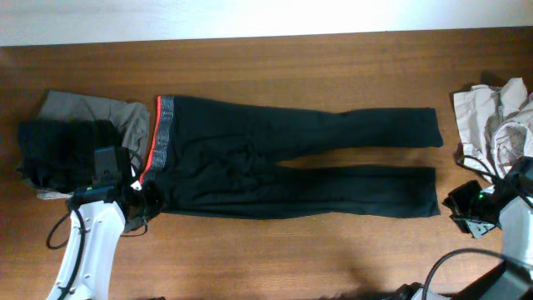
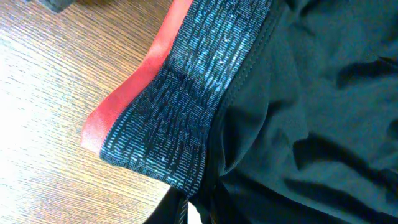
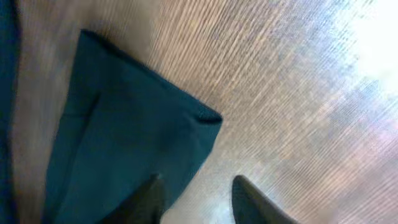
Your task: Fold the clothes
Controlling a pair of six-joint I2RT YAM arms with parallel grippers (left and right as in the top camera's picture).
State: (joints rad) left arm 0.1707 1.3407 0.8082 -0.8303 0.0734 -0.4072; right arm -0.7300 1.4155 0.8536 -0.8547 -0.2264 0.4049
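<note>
Leggings (image 1: 291, 158) spread flat on table (image 1: 275, 67), waistband (image 1: 162, 133) by left gripper (image 1: 141, 198), leg ends toward right gripper (image 3: 198, 200). Pinches waistband's near corner in left gripper, jaws narrow. Holds right gripper partly open at edge of leg hem (image 3: 137, 124), gripping nothing, pale garment (image 1: 491, 117) just beyond it.

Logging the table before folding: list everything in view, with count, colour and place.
leggings: 1, black, grey waistband lined red, flat mid-table, legs pointing right
grey garment: 1, grey, left edge
black garment: 1, black, left edge, overlapping the grey one
pale clothes: heap, count unclear, off-white, right edge
table: 1, brown wood
left claw: 1, dark, at the waistband's near corner
right claw: 1, dark, open, beside the near leg's hem
</note>
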